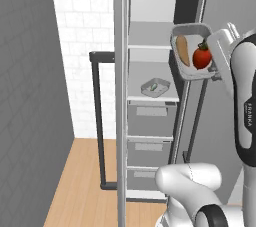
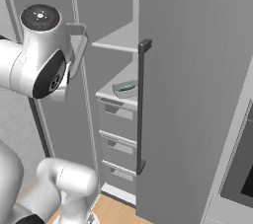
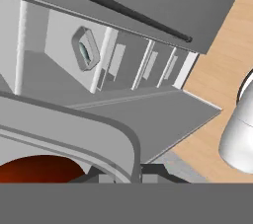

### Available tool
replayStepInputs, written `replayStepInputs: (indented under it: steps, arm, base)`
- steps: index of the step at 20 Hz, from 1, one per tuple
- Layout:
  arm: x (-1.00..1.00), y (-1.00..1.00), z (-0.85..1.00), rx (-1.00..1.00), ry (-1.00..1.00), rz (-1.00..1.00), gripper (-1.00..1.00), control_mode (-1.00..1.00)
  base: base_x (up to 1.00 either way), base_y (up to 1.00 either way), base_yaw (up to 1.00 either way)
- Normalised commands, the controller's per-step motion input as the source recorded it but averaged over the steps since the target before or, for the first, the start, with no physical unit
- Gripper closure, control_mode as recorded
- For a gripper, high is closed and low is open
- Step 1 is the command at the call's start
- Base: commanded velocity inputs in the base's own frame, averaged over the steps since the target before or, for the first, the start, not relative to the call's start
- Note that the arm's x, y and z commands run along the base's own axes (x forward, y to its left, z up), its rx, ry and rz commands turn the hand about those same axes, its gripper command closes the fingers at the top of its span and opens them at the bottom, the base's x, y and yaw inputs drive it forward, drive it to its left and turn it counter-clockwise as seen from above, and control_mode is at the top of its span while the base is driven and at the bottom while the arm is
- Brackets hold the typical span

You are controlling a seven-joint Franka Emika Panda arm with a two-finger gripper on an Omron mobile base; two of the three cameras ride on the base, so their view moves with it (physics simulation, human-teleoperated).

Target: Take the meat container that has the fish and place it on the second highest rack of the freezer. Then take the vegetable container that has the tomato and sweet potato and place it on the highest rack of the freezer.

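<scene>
My gripper is shut on the rim of the vegetable container, a grey tray held tilted in the air. In it lie the red tomato and the orange-brown sweet potato. The tray hangs at the open freezer's right front, about level with the highest rack. On the white shelf below stands the meat container with the fish in it. In the hand view the tray's rim and the tomato fill the lower left, and the meat container shows far off.
The freezer's door stands open at the left, its black bar handle facing the tiled wall. A closed grey door with a black handle flanks the freezer on the right. Three grey drawers sit under the shelves.
</scene>
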Motion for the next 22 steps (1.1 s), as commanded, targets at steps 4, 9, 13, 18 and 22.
replayStepInputs:
  steps: [4, 9, 13, 18, 22]
  arm:
    - [0.48, 0.04, -0.21, 0.01, 0.0, 0.0, 1.0, -1.0]
    - [0.8, 0.02, -0.12, -0.11, 0.0, -0.09, 1.0, -1.0]
    - [0.79, 0.0, 0.0, -0.01, 0.0, -0.1, 1.0, -1.0]
    - [0.95, 0.0, 0.0, 0.04, 0.06, -0.03, 1.0, -1.0]
    - [0.82, -0.01, 0.0, 0.16, 0.13, 0.0, 1.0, -1.0]
  base:
    - [0.0, 0.0, 0.0]
    - [0.0, 0.0, 0.0]
    - [0.0, 0.0, 0.0]
    - [0.0, 0.0, 0.0]
    - [0.0, 0.0, 0.0]
